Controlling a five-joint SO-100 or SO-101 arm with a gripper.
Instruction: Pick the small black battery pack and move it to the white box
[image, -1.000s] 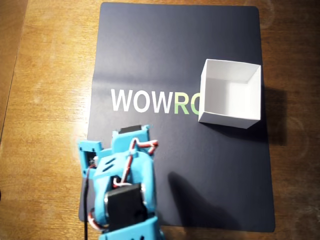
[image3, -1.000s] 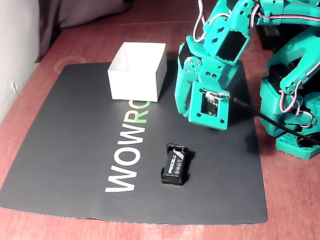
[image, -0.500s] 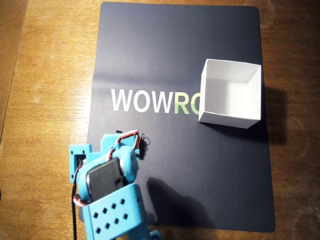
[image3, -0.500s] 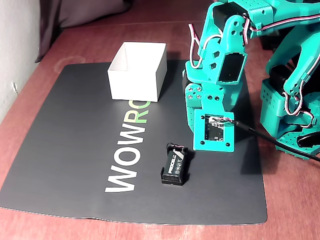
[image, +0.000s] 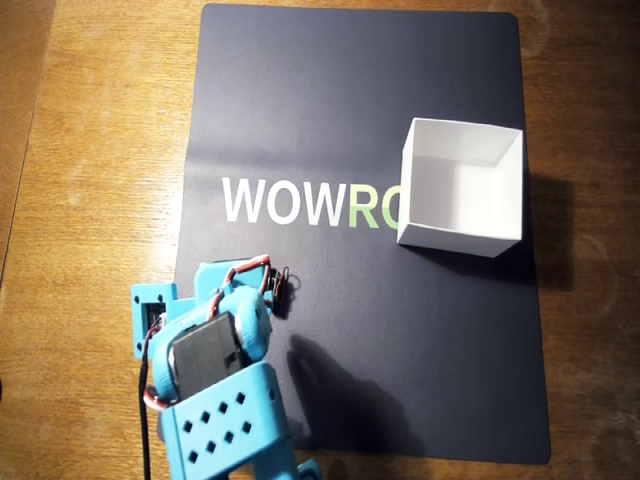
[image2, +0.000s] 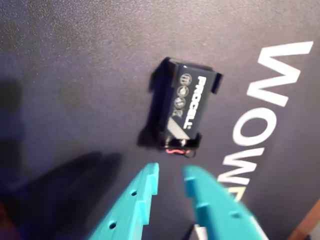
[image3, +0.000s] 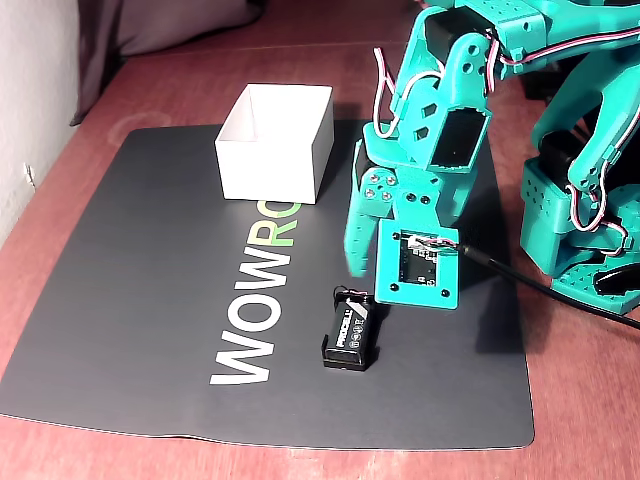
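Observation:
The small black battery pack lies flat on the dark mat, white "PROCELL" lettering up and red wires at its near end. In the fixed view the battery pack sits beside the "WOW" lettering. My blue gripper hovers just short of its wired end, open by a narrow gap with nothing between the fingers. In the fixed view the gripper hangs a little above and behind the pack. From overhead my arm hides most of the pack. The white box stands open-topped and empty farther along the mat.
A dark mat printed "WOWRO" covers the wooden table. The arm's base and cabling fill the right side of the fixed view. A grey cloth lies at the back left.
The arm has swung toward the battery pack and dropped lower, bringing the gripper close to the pack's wired end. Battery pack and box have stayed put.

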